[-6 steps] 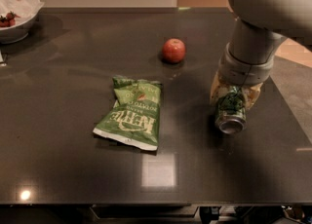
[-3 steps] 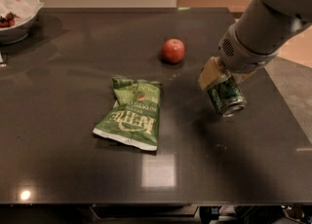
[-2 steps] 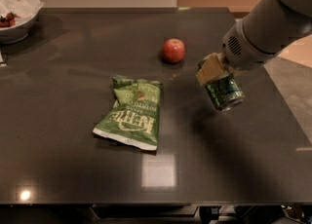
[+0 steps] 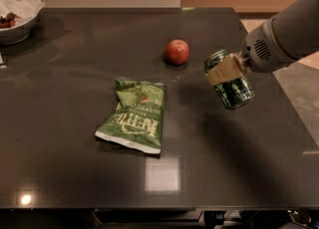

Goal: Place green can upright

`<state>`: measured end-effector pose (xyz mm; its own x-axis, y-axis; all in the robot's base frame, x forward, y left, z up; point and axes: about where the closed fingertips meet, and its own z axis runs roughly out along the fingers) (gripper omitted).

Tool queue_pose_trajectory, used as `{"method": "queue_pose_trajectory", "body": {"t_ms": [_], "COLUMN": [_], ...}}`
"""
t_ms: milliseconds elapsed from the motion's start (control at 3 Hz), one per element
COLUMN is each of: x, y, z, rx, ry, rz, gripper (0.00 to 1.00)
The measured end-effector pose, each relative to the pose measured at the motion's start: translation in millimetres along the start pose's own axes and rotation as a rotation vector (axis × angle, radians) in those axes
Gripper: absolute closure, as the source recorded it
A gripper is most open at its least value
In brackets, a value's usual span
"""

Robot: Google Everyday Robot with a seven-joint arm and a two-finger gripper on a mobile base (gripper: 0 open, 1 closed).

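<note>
A dark, glossy flat bench (image 4: 70, 78) carries a round red apple (image 4: 177, 52) near its far middle. Right of the apple and a little nearer the camera, the small cylindrical green metal can (image 4: 233, 88) with dark patterned print is held clear of the bench, tilted, with one end up toward the apple and the other end down and away from it. The claw (image 4: 225, 71) is clamped on the can: a tan finger pad (image 4: 223, 70) lies across the can's upper part, and the grey arm (image 4: 284, 34) reaches in from the right, beyond the can as seen from the apple. A flat crinkled green chip bag (image 4: 134, 116) lies in front of the apple and to its left. A white bowl (image 4: 22, 26) holding red pieces stands far to the apple's left, at the bench's far corner.
</note>
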<state>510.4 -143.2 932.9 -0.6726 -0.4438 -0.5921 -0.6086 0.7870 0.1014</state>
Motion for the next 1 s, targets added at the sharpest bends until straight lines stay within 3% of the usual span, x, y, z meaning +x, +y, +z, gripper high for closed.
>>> {"method": "queue_pose_trajectory", "body": {"t_ms": [333, 667, 1000], "x": [3.3, 3.1, 3.1], "y": [0.1, 1.4, 1.5], "z": [-7.7, -9.0, -9.0], "rx": [-0.030, -0.028, -0.028], "ry": [-0.059, -0.062, -0.062], "rz": [-0.108, -0.200, -0.200], "gripper": [1.00, 1.00, 1.00]}}
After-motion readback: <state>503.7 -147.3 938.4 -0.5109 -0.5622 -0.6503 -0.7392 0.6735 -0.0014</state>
